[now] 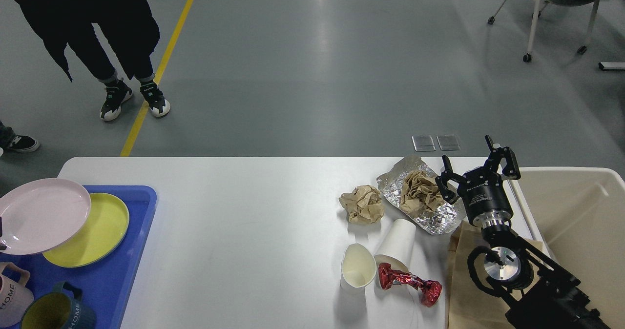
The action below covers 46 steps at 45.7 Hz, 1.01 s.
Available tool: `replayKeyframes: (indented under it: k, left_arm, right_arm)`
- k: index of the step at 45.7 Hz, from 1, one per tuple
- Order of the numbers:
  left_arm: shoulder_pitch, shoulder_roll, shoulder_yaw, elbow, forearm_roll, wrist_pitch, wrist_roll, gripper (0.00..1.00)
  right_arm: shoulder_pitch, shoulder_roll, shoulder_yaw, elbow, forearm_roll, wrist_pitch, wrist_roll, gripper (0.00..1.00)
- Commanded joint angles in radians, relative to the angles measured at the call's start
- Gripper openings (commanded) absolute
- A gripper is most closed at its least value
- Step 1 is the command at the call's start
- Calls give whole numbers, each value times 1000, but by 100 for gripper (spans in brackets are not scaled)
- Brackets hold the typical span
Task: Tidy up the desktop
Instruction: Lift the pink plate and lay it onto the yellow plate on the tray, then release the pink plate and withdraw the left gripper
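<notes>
While the white desktop (234, 212) is filling the lower view, crumpled brown paper (362, 203), foil (439, 219) and two paper cups (395, 246), one tipped and one upright, are sitting right of centre; the right gripper (474, 172) is hovering wide open beside the beige bin (576, 212).

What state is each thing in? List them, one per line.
Right gripper: open, empty.
Foil sheet: spread flat, crumpled brown paper on it.
Brown paper ball: crumpled.
Paper cup: on its side.
Squashed cup: upright.
Red wrapper: twisted.
Beige bin: open.
Pink plate: overlapping yellow plate.
</notes>
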Motion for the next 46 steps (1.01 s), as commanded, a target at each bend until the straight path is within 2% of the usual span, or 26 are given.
replayKeyframes:
  k: [1, 18, 37, 40, 42, 43, 46]
  left_arm:
    - [4, -11, -19, 1, 4, 0, 2, 0]
    - [35, -116, -16, 1, 4, 50, 3, 0]
    - [40, -116, -10, 1, 6, 96, 5, 0]
    - [40, -117, -9, 0, 7, 96, 5, 9]
    - [40, -116, -9, 1, 7, 98, 5, 28]
    - [40, -113, -9, 1, 6, 99, 3, 48]
    - [40, -112, -9, -3, 7, 98, 3, 58]
  right_arm:
    - [0, 0, 0, 0, 0, 1, 0, 100]
    - [0, 0, 1, 0, 0, 1, 0, 100]
    - [0, 0, 0, 0, 0, 1, 0, 100]
    - [0, 0, 0, 0, 0, 1, 0, 100]
    - [0, 0, 0, 0, 0, 1, 0, 100]
    - [0, 0, 0, 0, 0, -1, 0, 100]
    - [0, 0, 0, 0, 0, 1, 0, 100]
